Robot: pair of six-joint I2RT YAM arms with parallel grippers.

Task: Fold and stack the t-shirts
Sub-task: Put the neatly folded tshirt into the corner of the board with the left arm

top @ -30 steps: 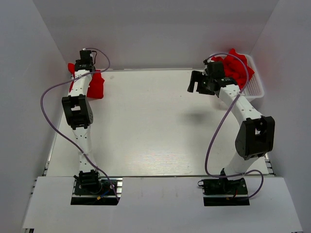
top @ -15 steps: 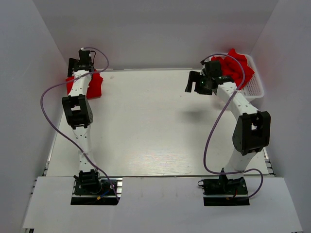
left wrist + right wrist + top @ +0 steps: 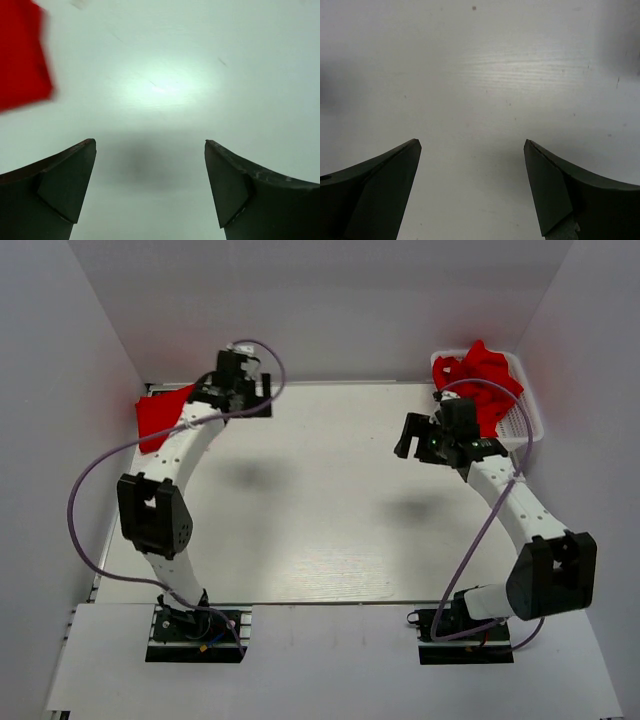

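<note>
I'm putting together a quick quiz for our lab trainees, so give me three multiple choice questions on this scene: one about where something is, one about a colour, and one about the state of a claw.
1. Where does the white basket stand?
A. at the far right corner of the table
B. at the near left corner
C. in the centre

2. What colour are the t-shirts?
A. blue
B. green
C. red

3. How is the left claw?
A. shut on a shirt
B. open and empty
C. out of view

Answers:
1 A, the overhead view shows it against the far right wall.
2 C, the heap in the basket and the shirt at the far left are both bright red.
3 B, its wrist view shows the fingers wide apart over bare table.
</note>
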